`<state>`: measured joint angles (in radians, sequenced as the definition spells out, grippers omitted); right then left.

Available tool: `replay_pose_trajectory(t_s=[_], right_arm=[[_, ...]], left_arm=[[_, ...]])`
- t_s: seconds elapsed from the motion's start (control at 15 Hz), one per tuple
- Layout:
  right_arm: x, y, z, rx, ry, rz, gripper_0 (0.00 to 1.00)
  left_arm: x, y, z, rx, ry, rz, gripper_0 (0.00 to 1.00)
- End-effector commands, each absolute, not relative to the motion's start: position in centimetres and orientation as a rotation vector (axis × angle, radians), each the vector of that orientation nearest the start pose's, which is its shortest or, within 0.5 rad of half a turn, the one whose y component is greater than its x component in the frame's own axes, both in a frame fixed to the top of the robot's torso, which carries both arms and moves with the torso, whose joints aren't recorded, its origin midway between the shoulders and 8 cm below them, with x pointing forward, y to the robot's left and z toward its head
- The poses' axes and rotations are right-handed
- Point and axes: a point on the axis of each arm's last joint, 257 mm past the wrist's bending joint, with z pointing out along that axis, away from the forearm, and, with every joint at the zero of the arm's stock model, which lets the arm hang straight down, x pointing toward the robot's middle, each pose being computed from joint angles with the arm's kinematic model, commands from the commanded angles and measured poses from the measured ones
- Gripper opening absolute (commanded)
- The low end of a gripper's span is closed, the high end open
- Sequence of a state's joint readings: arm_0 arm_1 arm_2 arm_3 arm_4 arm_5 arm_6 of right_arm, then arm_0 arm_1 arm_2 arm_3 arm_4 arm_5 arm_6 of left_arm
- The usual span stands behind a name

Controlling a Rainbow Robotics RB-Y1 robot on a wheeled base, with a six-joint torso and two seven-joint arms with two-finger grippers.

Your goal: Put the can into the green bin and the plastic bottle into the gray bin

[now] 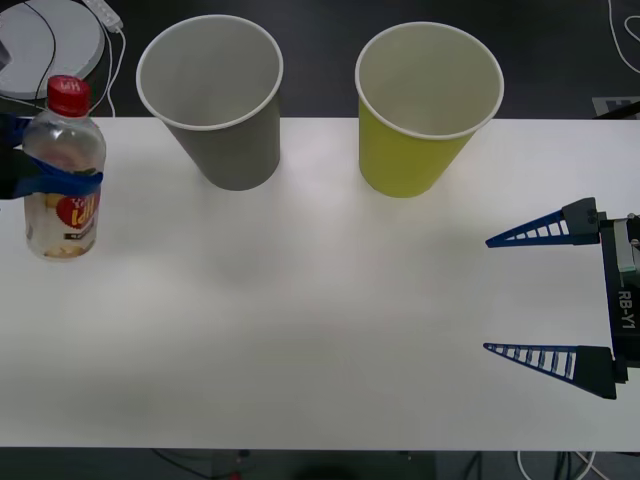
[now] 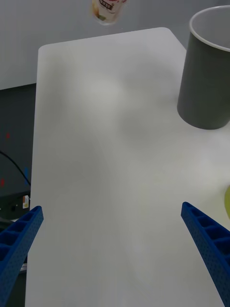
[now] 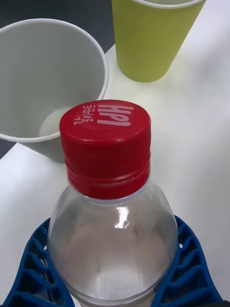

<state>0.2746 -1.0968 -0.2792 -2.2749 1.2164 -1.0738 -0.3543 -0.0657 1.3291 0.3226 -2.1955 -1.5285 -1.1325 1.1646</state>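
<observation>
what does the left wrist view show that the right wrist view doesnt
Left wrist view alone: the plastic bottle's red cap close up, with printed lettering on its top, the left hand with its blue fingers wrapped around the clear body, and the white inside of the gray bin.

Right wrist view alone: the right hand open above bare table, and the bottle's base at the far end, off the surface.

Both: the plastic bottle, the gray bin, the green bin and the white table.
</observation>
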Motion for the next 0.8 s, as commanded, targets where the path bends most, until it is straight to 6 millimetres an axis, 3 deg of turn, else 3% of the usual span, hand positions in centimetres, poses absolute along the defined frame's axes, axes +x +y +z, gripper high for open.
replay_pose_trajectory(t_s=[0.07, 0.47, 0.8], right_arm=[[30.2, -18.9, -11.1, -1.508, 1.520, 0.451, 1.00], [30.2, -18.9, -11.1, -1.508, 1.520, 0.451, 1.00], [30.2, -18.9, -11.1, -1.508, 1.520, 0.451, 1.00]], left_arm=[[40.8, 26.2, -2.2, 1.138, 1.978, -0.115, 0.00], [41.4, 27.1, -1.1, 1.192, 2.038, -0.076, 0.00], [43.1, 27.4, -0.3, 1.227, 2.069, -0.082, 0.00]])
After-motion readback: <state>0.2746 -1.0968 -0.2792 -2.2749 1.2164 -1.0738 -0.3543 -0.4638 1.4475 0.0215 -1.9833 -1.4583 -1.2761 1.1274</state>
